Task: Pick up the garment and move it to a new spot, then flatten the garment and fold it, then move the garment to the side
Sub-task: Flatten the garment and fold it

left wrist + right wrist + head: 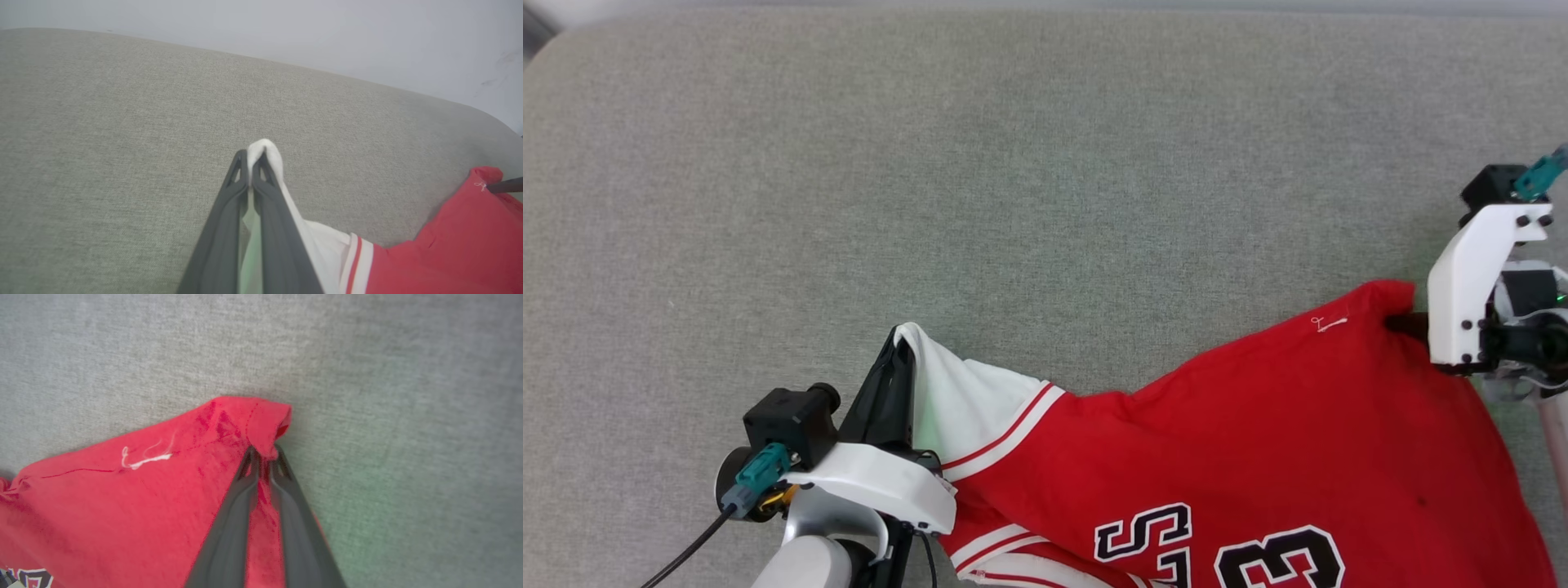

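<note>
Head view gives us the garment [1258, 425] strung between our two grippers over a grey cloth surface [1013, 163]. Our left gripper [900, 341] is closed on the tip of the white sleeve [956, 400]. In the left wrist view the white cloth is pinched between the fingers and curls over just past their ends. Our right gripper [1406, 324] is closed on a red corner. The right wrist view shows red fabric running up between both fingers, with the corner folding over beyond them.

From each gripper the cloth runs back toward our body and across to the other gripper, with a dip midway between them. The "3" [1282, 559] and the lettering lie behind both grippers, partly cut off by the view's edge.

We judge the task to be early. Both grips are made, but the garment is creased and bunched, not yet flat. We cannot tell whether this is its new spot. Flattening, folding and moving it aside all seem left to do.
</note>
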